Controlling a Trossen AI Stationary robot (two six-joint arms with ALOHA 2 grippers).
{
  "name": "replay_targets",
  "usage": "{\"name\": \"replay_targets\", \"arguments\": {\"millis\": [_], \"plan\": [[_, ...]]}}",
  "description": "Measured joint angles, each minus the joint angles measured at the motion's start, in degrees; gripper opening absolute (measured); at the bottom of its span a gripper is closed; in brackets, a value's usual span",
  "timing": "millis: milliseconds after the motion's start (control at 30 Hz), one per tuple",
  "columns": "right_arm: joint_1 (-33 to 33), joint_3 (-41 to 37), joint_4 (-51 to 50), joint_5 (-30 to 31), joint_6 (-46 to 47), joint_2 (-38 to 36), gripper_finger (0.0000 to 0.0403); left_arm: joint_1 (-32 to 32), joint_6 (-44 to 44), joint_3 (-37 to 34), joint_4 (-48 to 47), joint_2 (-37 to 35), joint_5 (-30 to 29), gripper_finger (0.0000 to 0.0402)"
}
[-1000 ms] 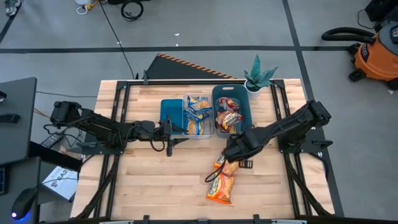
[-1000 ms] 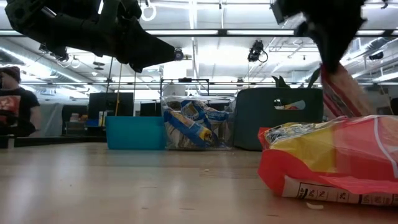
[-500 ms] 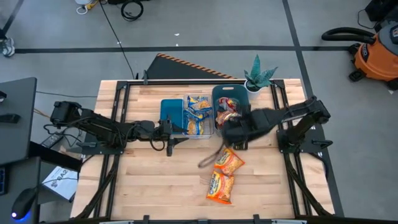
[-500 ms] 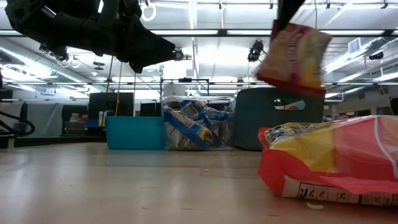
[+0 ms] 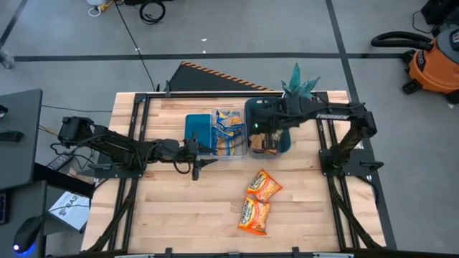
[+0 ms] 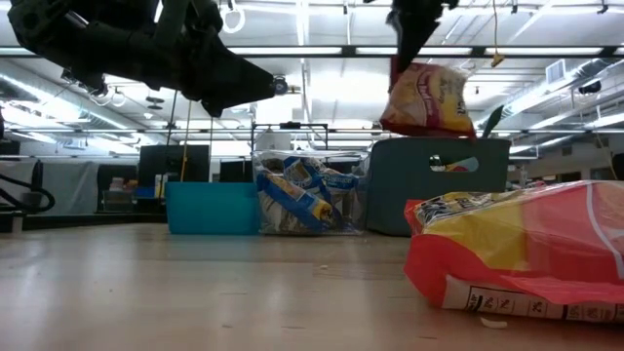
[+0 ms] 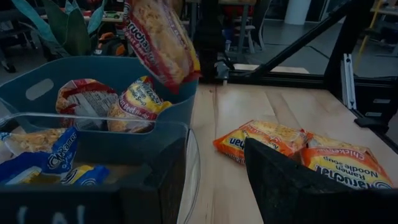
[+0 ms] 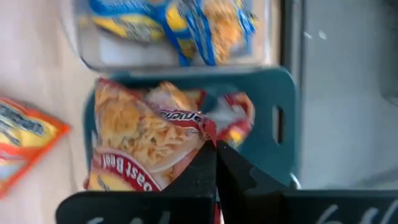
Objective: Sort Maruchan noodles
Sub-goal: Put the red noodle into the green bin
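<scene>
**A:** The wooden table (image 5: 179,208) spreads wide, pale planks, and at its far middle sit three bins: a small teal bin (image 5: 196,133) on the left, a clear bin (image 5: 228,136) of blue-and-yellow packets (image 7: 37,152) in the centre, a dark teal bin (image 5: 284,122) on the right. The right gripper (image 8: 214,146) hangs over that dark bin, fingers pinched narrow on the edge of a red packet (image 6: 427,99), which dangles clear above the rim.

**B:** And the left gripper (image 5: 195,159) waits just near of the small teal bin, fingers spread with nothing between them. What's the risk?

**A:** I'd say that grip. It's only a corner of slick, crinkly film, and the packet hangs tilted. Let go off-centre and it could catch the bin's hard rim and tip back onto the table.

**B:** The bin already holds red packets (image 7: 102,102), heaped unevenly.

**A:** Right, so a flat, stiff noodle block could slide off that pile and end up propped against the wall.

**B:** Two orange packets (image 5: 258,202) lie flat on the near right of the table, touching, unsorted.

**A:** Glossy, puffy, hard to pinch flat.
</scene>
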Motion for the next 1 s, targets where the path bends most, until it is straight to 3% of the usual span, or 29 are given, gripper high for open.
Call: {"name": "replay_targets", "arguments": {"millis": [133, 700, 900, 1000], "plan": [[-3.84, -2.24, 7.02, -7.78, -6.87, 0.01, 0.0005, 0.00, -1.71, 0.00, -2.08, 0.00, 0.00, 0.0169], [-16.37, -18.86, 19.99, -14.00, -15.33, 0.03, 0.0005, -0.52, -2.75, 0.00, -3.69, 0.02, 0.02, 0.0169], [-19.27, -22.87, 22.99, -22.55, -16.04, 0.26, 0.0014, -0.87, -3.98, 0.00, -4.49, 0.02, 0.00, 0.0169], [-19.89, -25.27, 23.85, -23.61, -15.97, 0.42, 0.0018, -0.87, -4.00, 0.00, -4.65, 0.02, 0.06, 0.0169]]}}
